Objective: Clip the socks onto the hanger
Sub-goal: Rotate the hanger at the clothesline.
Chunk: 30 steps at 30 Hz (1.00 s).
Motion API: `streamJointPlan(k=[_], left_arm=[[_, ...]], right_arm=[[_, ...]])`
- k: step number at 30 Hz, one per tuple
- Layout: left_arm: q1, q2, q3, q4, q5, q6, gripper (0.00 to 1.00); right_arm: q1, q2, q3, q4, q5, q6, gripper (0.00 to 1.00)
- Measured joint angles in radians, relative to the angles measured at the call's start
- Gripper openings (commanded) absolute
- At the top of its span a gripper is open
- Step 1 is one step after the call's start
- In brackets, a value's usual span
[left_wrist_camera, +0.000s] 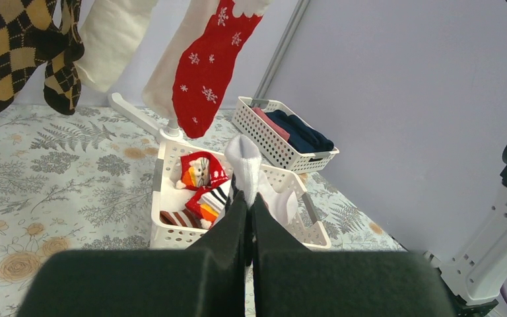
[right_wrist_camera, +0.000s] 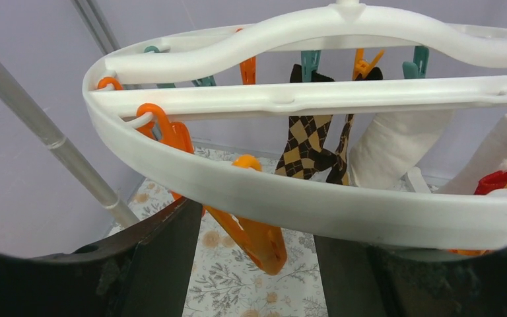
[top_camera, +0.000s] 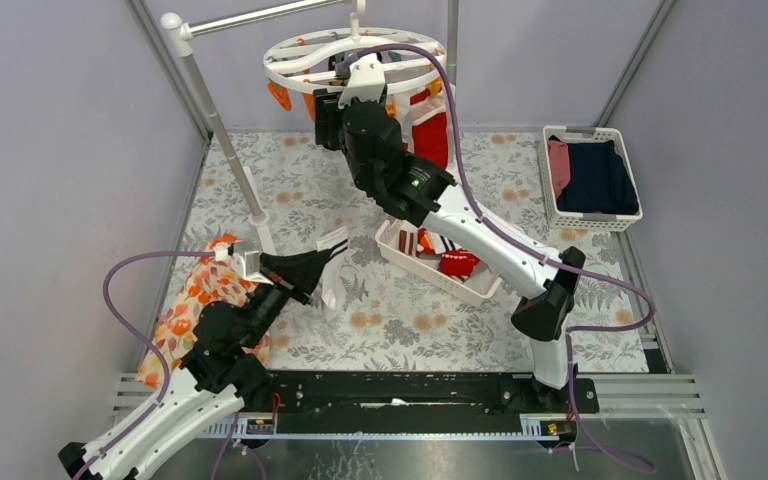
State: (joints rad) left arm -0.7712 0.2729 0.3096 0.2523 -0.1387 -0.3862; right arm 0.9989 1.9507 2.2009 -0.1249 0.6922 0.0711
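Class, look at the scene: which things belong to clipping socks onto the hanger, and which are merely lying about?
Belong to the job: hanger; white sock pinched in the left tool; argyle socks and red snowflake sock already hanging; socks waiting in the near basket.

Lying about: folded clothes in the far basket; orange floral cloth; grey pole.

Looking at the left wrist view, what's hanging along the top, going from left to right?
Argyle socks → cream sock → red snowflake sock.
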Motion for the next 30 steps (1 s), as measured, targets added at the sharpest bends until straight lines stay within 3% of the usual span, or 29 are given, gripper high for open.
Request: streamJointPlan(k=[11, 30], left_arm=[[0.0, -0.004, 0.0, 0.0, 0.0, 0.0, 0.0], [0.0, 0.047, 0.0, 0.002, 0.008, 0.0, 0.0]], right_arm=[[-0.021, -0.035, -0.043, -0.072, -0.052, 0.055, 0.68], [-0.264, -0.159, -0.08, -0.137, -0.23, 0.103, 0.68]])
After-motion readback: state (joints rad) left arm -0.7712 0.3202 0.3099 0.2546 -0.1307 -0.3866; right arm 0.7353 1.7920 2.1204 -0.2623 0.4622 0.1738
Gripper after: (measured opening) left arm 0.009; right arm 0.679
